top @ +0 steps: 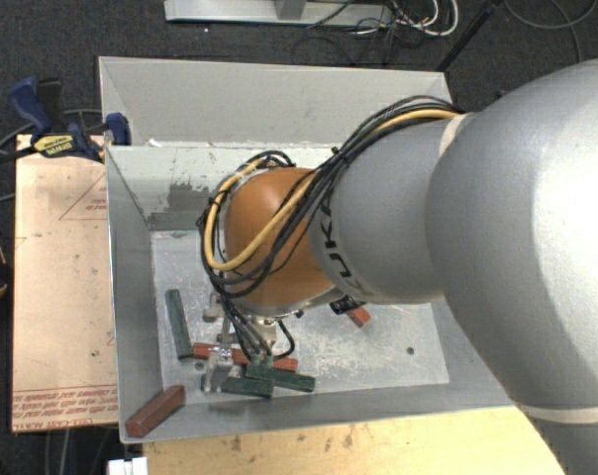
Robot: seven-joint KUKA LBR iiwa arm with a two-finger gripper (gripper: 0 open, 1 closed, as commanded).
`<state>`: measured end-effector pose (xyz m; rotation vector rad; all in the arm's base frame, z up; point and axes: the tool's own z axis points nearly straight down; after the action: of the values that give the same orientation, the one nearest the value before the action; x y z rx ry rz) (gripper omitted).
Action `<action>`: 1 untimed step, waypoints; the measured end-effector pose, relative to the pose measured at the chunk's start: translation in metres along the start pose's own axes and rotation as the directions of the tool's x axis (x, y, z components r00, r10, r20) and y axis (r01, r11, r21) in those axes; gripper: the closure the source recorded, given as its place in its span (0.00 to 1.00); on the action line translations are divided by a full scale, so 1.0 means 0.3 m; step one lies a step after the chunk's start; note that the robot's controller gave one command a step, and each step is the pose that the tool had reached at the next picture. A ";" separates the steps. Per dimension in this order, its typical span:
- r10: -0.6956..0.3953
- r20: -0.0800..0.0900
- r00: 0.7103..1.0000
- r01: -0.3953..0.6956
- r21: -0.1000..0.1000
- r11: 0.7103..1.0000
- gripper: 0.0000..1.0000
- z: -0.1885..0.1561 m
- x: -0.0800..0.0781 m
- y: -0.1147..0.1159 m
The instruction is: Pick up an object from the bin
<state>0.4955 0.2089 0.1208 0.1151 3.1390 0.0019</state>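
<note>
Over scuffed grey bin floor (398,342), end effector (223,362) sits nr green blocks (269,382), grip unclear.

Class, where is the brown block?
In the camera view the brown block lies in the bin's lower left corner, left of the claw and below the grey stick.

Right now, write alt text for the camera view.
A grey robot arm with an orange wrist cover reaches into a grey metal bin, above dark green flat bars near its front. A reddish-brown block sits at its lower left corner.
</note>
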 end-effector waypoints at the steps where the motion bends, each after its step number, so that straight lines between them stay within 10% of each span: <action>1: -0.043 0.006 0.999 0.043 -0.005 0.999 0.00 0.163 -0.006 -0.047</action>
<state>0.4964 0.1948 0.0720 0.0481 3.1347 0.0101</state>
